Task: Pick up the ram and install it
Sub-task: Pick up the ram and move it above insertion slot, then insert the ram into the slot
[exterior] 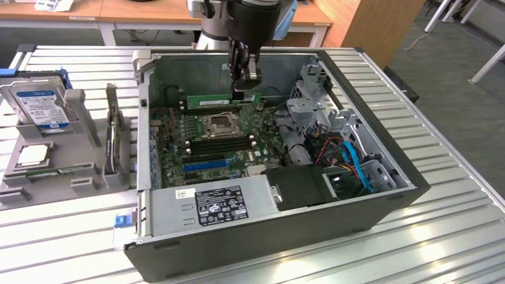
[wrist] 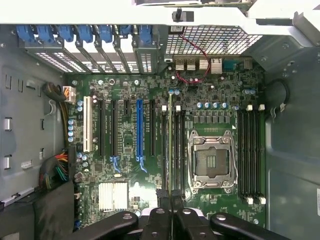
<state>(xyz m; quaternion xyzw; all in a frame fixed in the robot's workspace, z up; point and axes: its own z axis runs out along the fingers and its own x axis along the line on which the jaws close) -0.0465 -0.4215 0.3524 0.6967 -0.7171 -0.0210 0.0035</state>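
Table (exterior: 442, 225) of ribbed metal carrying an open case (exterior: 261, 248), seen from above. Nearest inside the case lies the power supply (exterior: 221, 204) (grey, with a black label). Beyond it the motherboard (exterior: 167, 131) lies flat, bearing, from near to far, a blue slot (exterior: 209, 163), a bank of black memory slots (exterior: 221, 142) and the socket (exterior: 222, 123).

The ram (exterior: 211, 102) is in the air above the board, well clear of it, level and running parallel to the memory slots. It is a green stick with dark chips. The gripper (exterior: 245, 93) reaches down from above and is closed on the ram close to its end at the exterior view's right. Its fingers (wrist: 161, 199) are drawn almost together, with only the thin board pinched between them. In the wrist view the ram shows edge-on as a fine line, lined up over the memory slots that lie between the blue slot and the socket (which slot exactly cannot be told).

Outside the case, at the exterior view's left, a grey holder (exterior: 79, 171) supports a hard drive (exterior: 38, 106). Farthest off stand wooden desks (exterior: 158, 12).
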